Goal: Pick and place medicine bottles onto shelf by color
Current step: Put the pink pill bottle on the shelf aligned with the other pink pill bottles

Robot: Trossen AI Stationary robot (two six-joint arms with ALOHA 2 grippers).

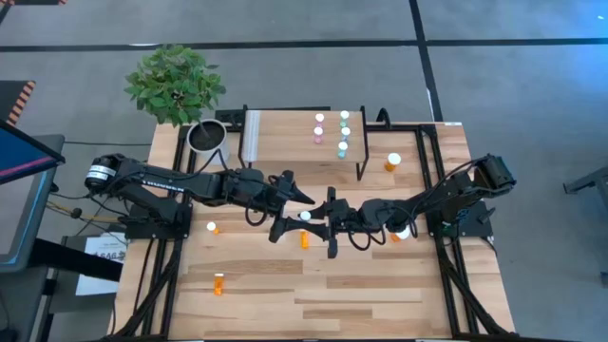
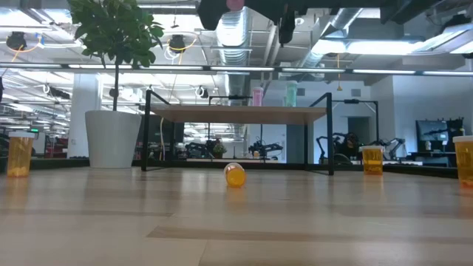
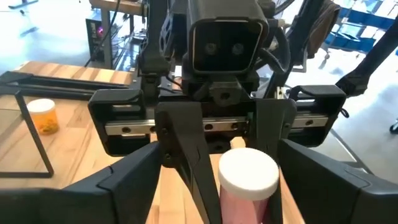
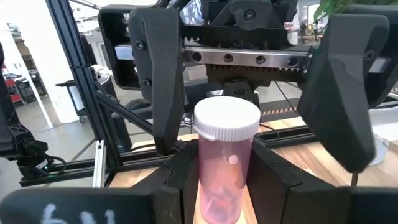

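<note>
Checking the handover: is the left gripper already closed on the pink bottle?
No. The left gripper has its fingers spread wide of the pink bottle, which the right gripper holds.

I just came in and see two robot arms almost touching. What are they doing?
The right gripper holds a pink medicine bottle with a white cap above the middle of the table. The left gripper faces it with fingers wide open around the bottle, as if to take it over. Pink and teal bottles already stand on the shelf, and orange bottles wait around the table.
</note>
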